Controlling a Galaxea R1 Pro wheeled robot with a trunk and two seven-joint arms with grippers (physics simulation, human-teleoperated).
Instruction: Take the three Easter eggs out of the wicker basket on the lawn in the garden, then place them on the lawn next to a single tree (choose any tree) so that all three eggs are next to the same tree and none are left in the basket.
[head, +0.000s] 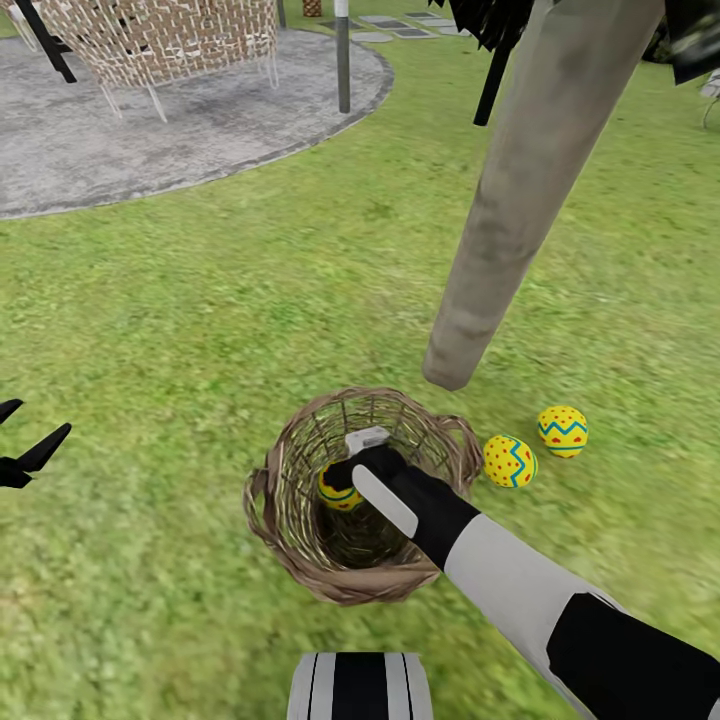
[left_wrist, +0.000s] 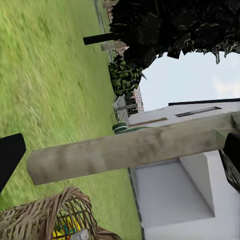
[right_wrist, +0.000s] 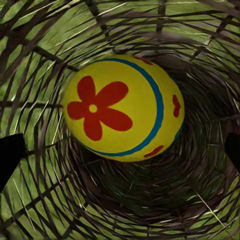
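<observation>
**Last egg dead ahead of my right gripper, inside the basket**

Taking the basket (head: 300, 500) as my landmark and reading across from its left: my left gripper (head: 25, 450) hangs over the lawn (head: 150, 330) well to the left of the basket, its jaws spread and holding nothing. It is too far off to matter for this pick.

At the basket itself, my right gripper (head: 362, 462) is down inside the rim. The last egg (head: 338, 492) lies against the basket's left inner wall, just left of my gripper and touching or nearly touching it. In my right wrist view that egg (right_wrist: 122, 107) sits square in front of me, between my two dark fingertips (right_wrist: 10, 157), which stand wide apart at either side; nothing is gripped yet. The flower end faces me, so the egg's long axis seems to point roughly along my approach. I judge the next move is a short push forward, then a squeeze.

Right of the basket, two eggs (head: 510, 461) (head: 562, 430) already rest on the lawn, just beside each other, near the foot of the tree (head: 520, 190), which rises just behind the basket's right side.
</observation>
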